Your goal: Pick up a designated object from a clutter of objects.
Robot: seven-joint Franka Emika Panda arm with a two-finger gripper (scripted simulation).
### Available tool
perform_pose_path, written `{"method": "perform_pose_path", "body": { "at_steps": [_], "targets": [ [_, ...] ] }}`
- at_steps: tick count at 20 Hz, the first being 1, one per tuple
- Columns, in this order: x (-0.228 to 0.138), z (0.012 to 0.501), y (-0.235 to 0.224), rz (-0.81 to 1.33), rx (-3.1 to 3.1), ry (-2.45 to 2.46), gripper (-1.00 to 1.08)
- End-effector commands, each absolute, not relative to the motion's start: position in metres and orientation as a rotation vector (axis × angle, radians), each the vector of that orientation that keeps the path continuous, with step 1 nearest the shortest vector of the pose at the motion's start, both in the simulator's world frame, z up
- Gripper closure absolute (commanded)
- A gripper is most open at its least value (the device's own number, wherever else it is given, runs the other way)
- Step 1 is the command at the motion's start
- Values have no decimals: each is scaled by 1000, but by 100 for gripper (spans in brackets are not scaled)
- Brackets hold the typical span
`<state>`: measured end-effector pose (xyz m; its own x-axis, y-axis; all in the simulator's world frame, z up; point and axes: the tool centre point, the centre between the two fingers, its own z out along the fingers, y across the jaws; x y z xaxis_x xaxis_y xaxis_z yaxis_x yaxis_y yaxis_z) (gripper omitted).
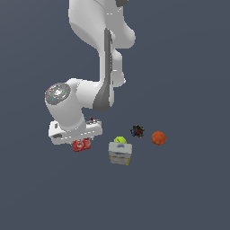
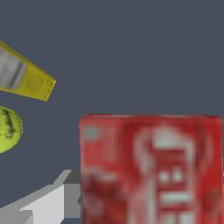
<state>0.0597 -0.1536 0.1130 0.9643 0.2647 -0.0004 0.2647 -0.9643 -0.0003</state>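
flat red box w/ blurry white print, round yellow-green ball, gripper over box

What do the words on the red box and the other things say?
Red box: white lettering, too blurred to read.
White-and-blue box: blue marks, too small to read.
Yellow-edged box: grey smear, unreadable.
Yellow-green ball: dark marks, unreadable.
No text can be read anywhere.

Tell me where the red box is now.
The red box sits directly under the gripper, left of the white-and-blue box in the exterior view; it fills the lower right of the wrist view.
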Motion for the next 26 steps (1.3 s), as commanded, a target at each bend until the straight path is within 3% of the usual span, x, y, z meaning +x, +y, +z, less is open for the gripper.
{"method": "perform_pose_path", "body": {
  "at_steps": [1, 26],
  "targets": [
    [53, 136, -142, 0, -3113, -420, 108],
    [-14, 379, -23, 1, -3116, -419, 108]
  ]
}}
